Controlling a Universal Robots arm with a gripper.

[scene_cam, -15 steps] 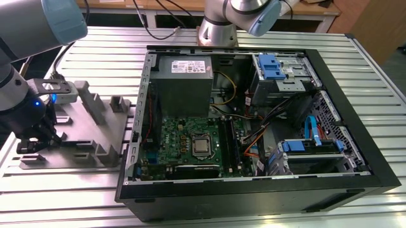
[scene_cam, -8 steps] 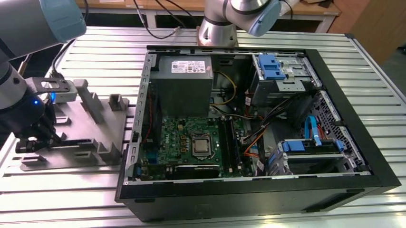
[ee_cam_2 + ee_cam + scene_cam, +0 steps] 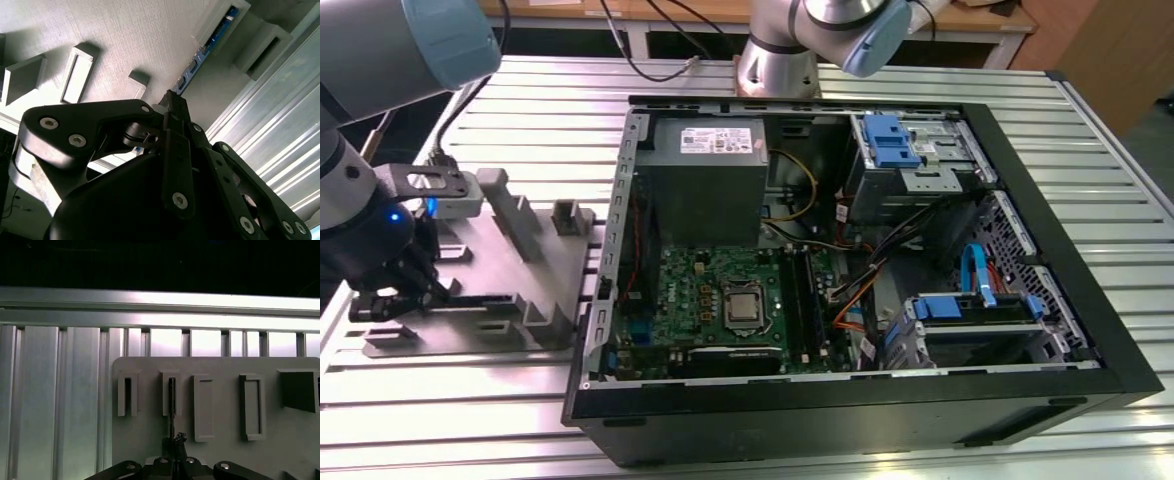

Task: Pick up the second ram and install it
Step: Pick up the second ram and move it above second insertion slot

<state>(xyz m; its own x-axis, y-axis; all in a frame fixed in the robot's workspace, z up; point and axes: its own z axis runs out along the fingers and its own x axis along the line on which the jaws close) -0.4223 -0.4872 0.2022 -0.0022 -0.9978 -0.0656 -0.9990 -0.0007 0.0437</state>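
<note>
End effector (image 3: 171,102) at second ram (image 3: 207,48)

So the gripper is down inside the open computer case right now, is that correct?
Not quite. The gripper is not inside the computer case. It is down at the grey holder plate, which lies outside the case on the exterior view's left. The exterior view shows this.
</note>
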